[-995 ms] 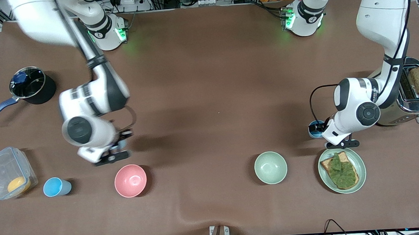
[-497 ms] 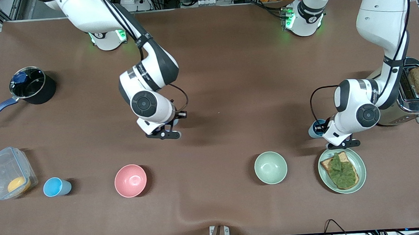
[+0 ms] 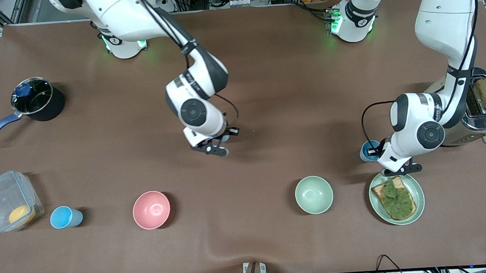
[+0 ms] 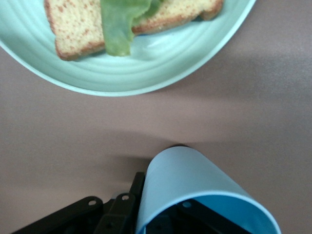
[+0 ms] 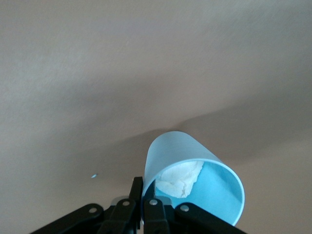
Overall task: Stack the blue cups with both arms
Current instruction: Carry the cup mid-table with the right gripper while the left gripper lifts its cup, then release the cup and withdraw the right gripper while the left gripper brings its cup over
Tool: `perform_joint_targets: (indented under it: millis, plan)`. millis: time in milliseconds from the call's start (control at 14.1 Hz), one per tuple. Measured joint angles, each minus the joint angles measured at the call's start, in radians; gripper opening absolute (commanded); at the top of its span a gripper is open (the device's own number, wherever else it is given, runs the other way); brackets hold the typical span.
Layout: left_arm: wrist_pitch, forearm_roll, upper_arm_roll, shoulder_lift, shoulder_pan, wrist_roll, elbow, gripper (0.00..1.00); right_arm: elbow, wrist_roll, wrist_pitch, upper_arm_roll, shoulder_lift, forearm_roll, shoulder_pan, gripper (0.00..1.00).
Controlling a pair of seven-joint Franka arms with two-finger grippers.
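Observation:
My right gripper (image 3: 222, 140) hangs over the middle of the table. It is shut on the rim of a light-blue cup (image 5: 192, 178), one finger inside the wall and one outside. That cup has something white and crumpled inside, and my hand mostly hides it in the front view. My left gripper (image 3: 374, 150) is shut the same way on the rim of a second blue cup (image 3: 366, 154), which also shows in the left wrist view (image 4: 195, 183), low by the table beside the green plate (image 4: 161, 68). A third blue cup (image 3: 65, 217) stands alone near the right arm's end.
A pink bowl (image 3: 151, 209) and a pale green bowl (image 3: 313, 194) sit near the front camera. The green plate (image 3: 418, 204) holds bread with lettuce. A toaster (image 3: 478, 113) is at the left arm's end. A clear container (image 3: 8, 201) and a pot (image 3: 38, 100) are at the right arm's end.
My right arm has swung with its cup from beside the pink bowl to over the table's middle. My left gripper and its cup have shifted only slightly.

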Motion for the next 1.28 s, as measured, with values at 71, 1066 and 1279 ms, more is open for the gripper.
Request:
perform_joint_targets:
  millis: [71, 1066, 1279]
  plan:
    - [-0.003, 0.0, 0.0, -0.001, 0.003, 0.0, 0.004, 0.0, 0.0, 0.02, 0.011, 0.0, 0.005, 0.0, 0.013, 0.0]
    - [-0.042, -0.186, -0.215, -0.222, -0.004, -0.205, -0.041, 0.0, 0.132, -0.014, -0.15, -0.035, -0.013, -0.001, -0.046, 1.0]
    - [-0.042, -0.186, -0.305, -0.226, -0.013, -0.29, -0.042, 0.0, 0.165, -0.22, -0.291, -0.041, -0.068, -0.05, -0.16, 1.0]
